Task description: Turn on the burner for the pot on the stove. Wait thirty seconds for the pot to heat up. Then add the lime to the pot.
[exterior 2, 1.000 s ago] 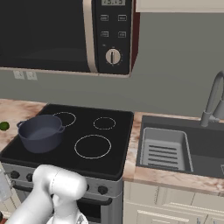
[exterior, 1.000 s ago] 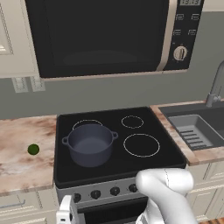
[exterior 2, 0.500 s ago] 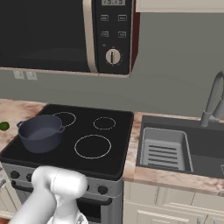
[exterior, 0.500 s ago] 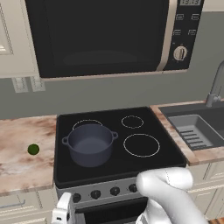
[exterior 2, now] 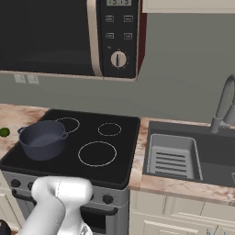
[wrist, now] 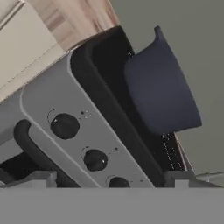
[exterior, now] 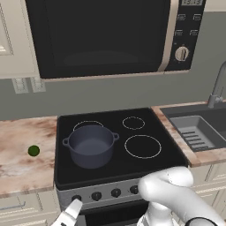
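Pot [exterior: 91, 145] sits on near-left ring of stove [exterior: 145, 165]; lime [exterior: 33, 151] on counter [exterior: 17, 170] to its left. Gripper [exterior: 68, 215], jaws apart, low before the knobs [wrist: 64, 125]. Verify which knob matches the pot's ring, then square up on it.

pot [exterior: 91, 145]: dark grey-blue, round, lidless, two small loop handles, upright on front-left ring of stove [exterior: 145, 170]. stove: black glass top, thin white rings, grey steel front, row of black knobs. lime [exterior: 33, 151]: small, dark green, on tabletop left of stove, well apart from pot.
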### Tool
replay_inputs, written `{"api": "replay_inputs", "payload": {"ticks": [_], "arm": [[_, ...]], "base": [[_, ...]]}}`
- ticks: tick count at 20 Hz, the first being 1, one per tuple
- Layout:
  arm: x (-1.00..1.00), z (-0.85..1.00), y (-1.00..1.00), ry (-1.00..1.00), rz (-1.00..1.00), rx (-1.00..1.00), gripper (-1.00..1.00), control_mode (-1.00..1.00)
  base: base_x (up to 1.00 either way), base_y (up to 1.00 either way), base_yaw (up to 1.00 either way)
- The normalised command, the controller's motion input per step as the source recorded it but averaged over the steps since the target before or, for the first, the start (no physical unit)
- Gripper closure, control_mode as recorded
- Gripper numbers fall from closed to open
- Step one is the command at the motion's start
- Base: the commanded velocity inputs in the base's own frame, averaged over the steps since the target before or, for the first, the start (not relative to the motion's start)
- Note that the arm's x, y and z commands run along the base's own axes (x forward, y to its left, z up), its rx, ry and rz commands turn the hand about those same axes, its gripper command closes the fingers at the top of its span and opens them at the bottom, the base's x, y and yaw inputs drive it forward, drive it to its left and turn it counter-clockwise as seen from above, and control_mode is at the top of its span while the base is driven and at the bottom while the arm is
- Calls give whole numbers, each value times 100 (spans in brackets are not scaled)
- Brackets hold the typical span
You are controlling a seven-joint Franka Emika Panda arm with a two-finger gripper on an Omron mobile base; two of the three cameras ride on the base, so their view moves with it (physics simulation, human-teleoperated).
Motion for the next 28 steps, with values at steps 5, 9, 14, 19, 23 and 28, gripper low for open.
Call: {"api": "replay_inputs", "payload": {"ticks": [5,9,14,19,23,28], "arm": [[-29,0,0,-4,-15,100,-100,-100],[-8,2,0,0,-4,100,-100,-100],[-3,36,-5,15,0,86,-100,-100],[-1,68,-42,23,0,63,-100,-100],[2,28,-29,37,0,47,-100,-100],[22,19,-4,58,-3,12,-100,-100]], "base": [[0,0,0],[0,0,0],[0,0,0],[0,0,0],[0,0,0],[0,0,0]]}}
